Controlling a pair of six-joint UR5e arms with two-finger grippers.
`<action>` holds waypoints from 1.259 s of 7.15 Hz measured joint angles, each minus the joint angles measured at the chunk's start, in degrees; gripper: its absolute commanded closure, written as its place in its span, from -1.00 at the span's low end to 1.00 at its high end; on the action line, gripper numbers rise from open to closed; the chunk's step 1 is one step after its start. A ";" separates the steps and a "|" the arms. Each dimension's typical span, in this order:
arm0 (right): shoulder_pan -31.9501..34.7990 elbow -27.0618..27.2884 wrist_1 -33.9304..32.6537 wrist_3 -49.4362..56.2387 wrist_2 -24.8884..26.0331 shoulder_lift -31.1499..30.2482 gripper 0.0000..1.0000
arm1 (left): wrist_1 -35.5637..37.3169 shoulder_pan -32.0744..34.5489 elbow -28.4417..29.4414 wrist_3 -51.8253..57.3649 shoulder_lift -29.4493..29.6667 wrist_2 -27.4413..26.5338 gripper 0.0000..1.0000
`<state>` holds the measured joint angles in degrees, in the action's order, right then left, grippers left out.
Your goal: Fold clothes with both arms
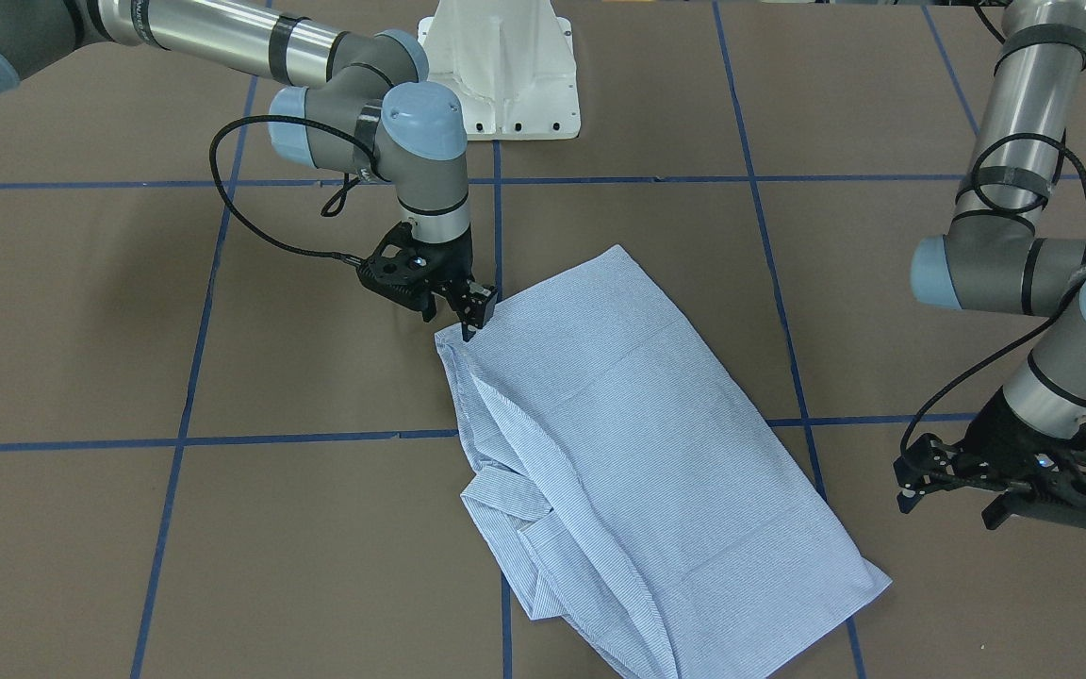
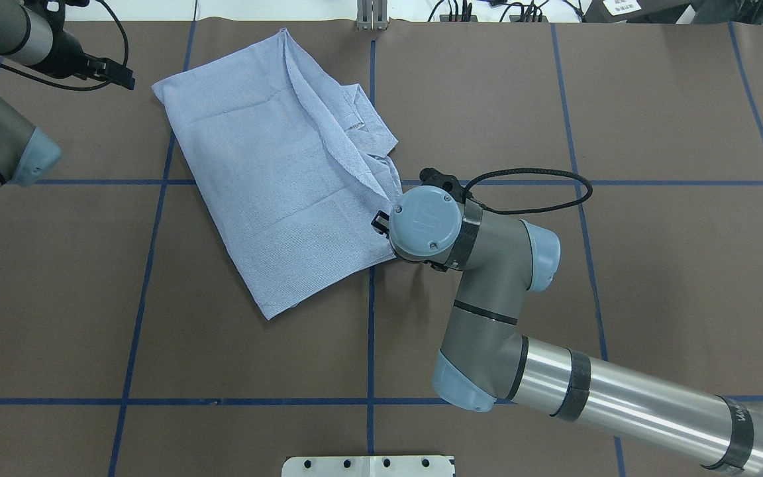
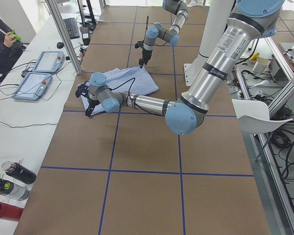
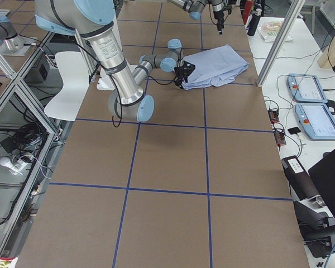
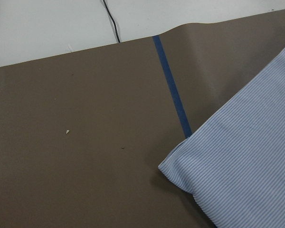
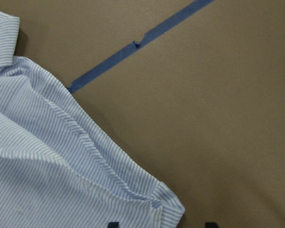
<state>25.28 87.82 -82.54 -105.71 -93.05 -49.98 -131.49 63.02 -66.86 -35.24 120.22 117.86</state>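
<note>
On the brown taped table (image 1: 81,311) the striped shirt (image 1: 637,443) lies half-folded, one corner between the parted fingers of our right gripper (image 1: 470,321); we should pinch every layer squarely before lifting; our left gripper (image 2: 123,74) hovers just beside the opposite corner, and it is fully open.

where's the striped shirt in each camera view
Exterior front-facing: the shirt runs from centre to lower right.
Overhead exterior: upper left of centre.
Exterior left: upper middle, beyond the near arm's wrist.
Exterior right: upper right of centre.
Left wrist: lower right corner.
Right wrist: left side and bottom.
Shared landmark: the right gripper at one shirt corner, seen in all but the left wrist view.
</note>
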 measured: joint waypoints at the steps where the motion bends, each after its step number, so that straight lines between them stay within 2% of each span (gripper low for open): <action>1: -0.26 -0.13 0.01 0.21 1.13 -0.02 -0.14 | 0.00 0.00 -0.06 0.00 -0.04 0.00 -1.00; 7: -0.74 -0.60 0.01 0.70 5.85 -0.05 -0.08 | 0.00 0.00 -0.09 0.08 -0.07 0.08 -1.00; 9: -1.13 -0.80 0.01 0.76 6.73 0.03 0.03 | 0.00 0.00 -0.04 0.08 -0.07 0.09 -1.00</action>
<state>24.15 87.01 -82.53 -104.95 -86.32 -49.95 -131.48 63.02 -66.90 -35.16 120.15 117.95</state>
